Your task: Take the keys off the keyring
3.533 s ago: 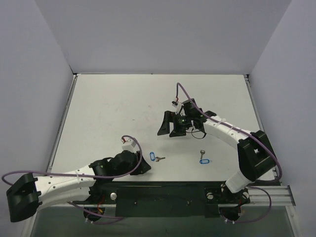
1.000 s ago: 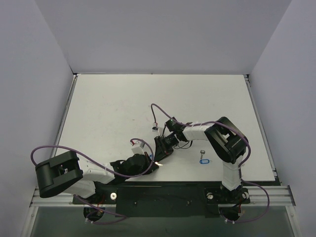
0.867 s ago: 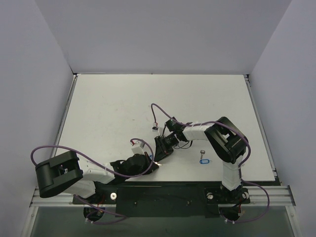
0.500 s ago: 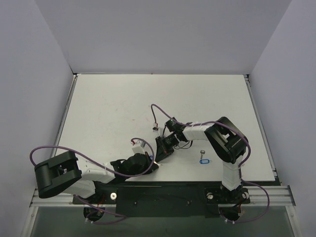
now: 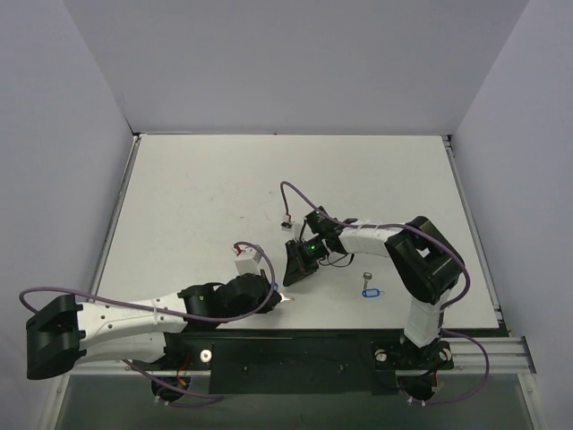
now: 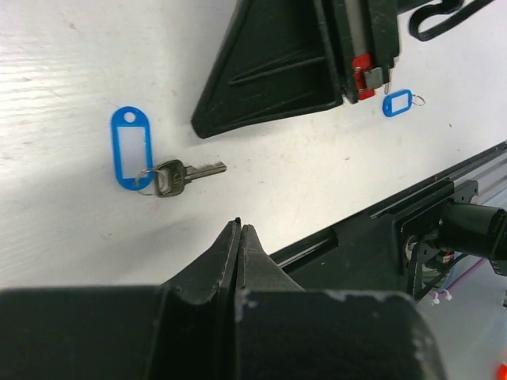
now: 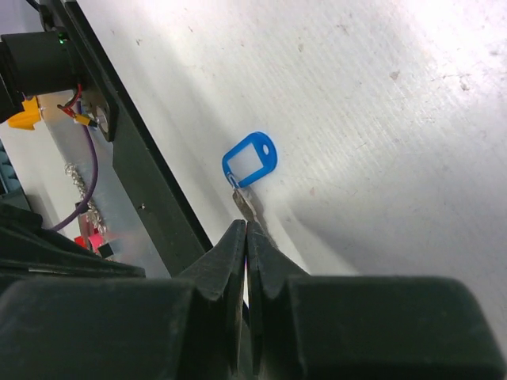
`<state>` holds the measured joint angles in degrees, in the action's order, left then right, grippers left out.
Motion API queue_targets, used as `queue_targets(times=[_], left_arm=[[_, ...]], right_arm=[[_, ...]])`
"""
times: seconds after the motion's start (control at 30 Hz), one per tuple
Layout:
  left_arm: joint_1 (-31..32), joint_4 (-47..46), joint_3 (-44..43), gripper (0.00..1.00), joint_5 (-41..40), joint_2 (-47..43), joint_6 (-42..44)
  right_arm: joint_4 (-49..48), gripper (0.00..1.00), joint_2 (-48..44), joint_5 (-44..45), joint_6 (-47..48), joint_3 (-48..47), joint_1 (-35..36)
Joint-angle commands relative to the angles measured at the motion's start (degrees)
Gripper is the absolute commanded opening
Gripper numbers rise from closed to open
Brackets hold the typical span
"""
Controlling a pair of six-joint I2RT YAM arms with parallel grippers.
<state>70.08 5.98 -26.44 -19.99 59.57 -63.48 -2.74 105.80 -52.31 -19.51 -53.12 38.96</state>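
Observation:
A keyring with a blue tag (image 6: 131, 148), white label window and thin ring (image 6: 145, 178) lies flat on the white table, a dark silvery key (image 6: 186, 174) on the ring. My left gripper (image 6: 238, 226) is shut and empty, a short way in front of the key. My right gripper (image 7: 246, 225) is shut too; its black fingers (image 6: 277, 71) hover beyond the key without touching it. In the right wrist view the tag (image 7: 249, 162) and key (image 7: 247, 204) lie just past the tips. From above, left gripper (image 5: 265, 294) and right gripper (image 5: 288, 279) nearly meet over the tag (image 5: 273, 287).
A second blue-tagged keyring (image 5: 370, 292) with its key (image 5: 365, 278) lies to the right near the table's front edge, also seen as a small blue tag (image 6: 397, 103). The black front rail (image 6: 412, 214) runs close by the first keyring. White walls (image 5: 89, 134) enclose the table.
The right gripper's jaws have shut on nothing and the gripper has come down nearer the keyring. The left arm's elbow has swung down and to the left. The keyring still lies on the table.

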Motion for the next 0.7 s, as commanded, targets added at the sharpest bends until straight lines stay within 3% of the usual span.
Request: queue_targets(times=[0.0, 0.07, 0.1, 0.17, 0.3, 0.43, 0.67], left_arm=[[0.4, 11.8, -2.5, 0.0, -4.2, -3.1, 1.5], [0.4, 13.5, -1.3, 0.0, -4.4, -3.8, 0.7], [0.4, 13.9, -0.2, 0.0, -4.8, -4.5, 0.1], [0.4, 13.2, 3.2, 0.0, -5.3, -5.6, -3.0], [0.3, 0.4, 11.5, 0.0, -3.9, -7.4, -11.5], [0.3, -5.1, 14.7, 0.0, -4.2, -5.5, -16.8], [0.2, -14.9, 15.5, 0.0, -1.5, 1.5, -17.7]], right_arm=[[1.7, 0.0, -3.8, 1.2, 0.1, -0.1, -0.2], [2.0, 0.03, -3.9, 2.2, 0.1, -0.2, -0.2], [2.0, 0.15, -3.8, 2.5, -0.1, -0.1, -0.2], [0.5, 0.25, -3.5, 2.9, -1.0, 0.4, 0.0], [-7.3, 0.34, -1.7, 1.5, -6.8, 2.5, 0.1], [-15.9, 0.47, -0.2, 0.5, -11.5, 4.5, 0.2], [-19.7, 0.48, 1.5, -1.0, -13.1, 5.1, 0.7]])
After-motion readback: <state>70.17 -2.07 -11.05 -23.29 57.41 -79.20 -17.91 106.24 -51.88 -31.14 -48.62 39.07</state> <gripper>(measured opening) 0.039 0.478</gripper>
